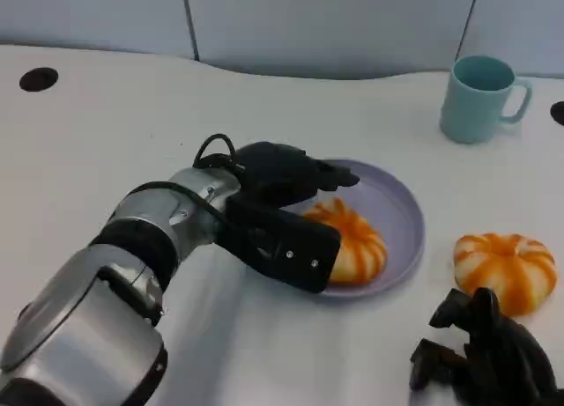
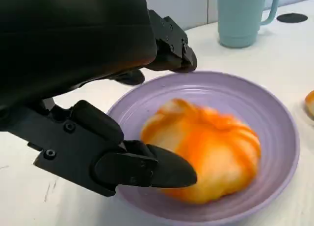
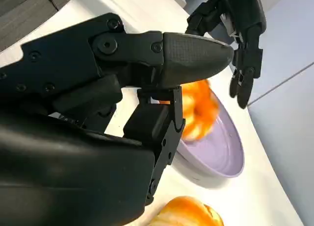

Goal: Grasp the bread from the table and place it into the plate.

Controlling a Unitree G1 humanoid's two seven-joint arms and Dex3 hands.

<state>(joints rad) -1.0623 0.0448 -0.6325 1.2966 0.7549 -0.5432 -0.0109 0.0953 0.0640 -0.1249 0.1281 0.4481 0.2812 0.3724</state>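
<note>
Head view: two breads (image 1: 357,243) (image 1: 505,269), one plate (image 1: 398,203), one mug (image 1: 476,98).

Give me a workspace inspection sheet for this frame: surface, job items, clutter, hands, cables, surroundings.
Surface: white table, two dark round holes.
Job's things: orange-striped white bread bun lies in the shallow lilac plate; a second similar bun sits on the table beside the plate.
Clutter: light teal mug, upright, beyond the plate.
Hands: left hand over the plate, fingers apart around the bun; right hand near the second bun, holding nothing.
Cables: black cable looped at the left wrist.
Surroundings: pale wall panels.
</note>
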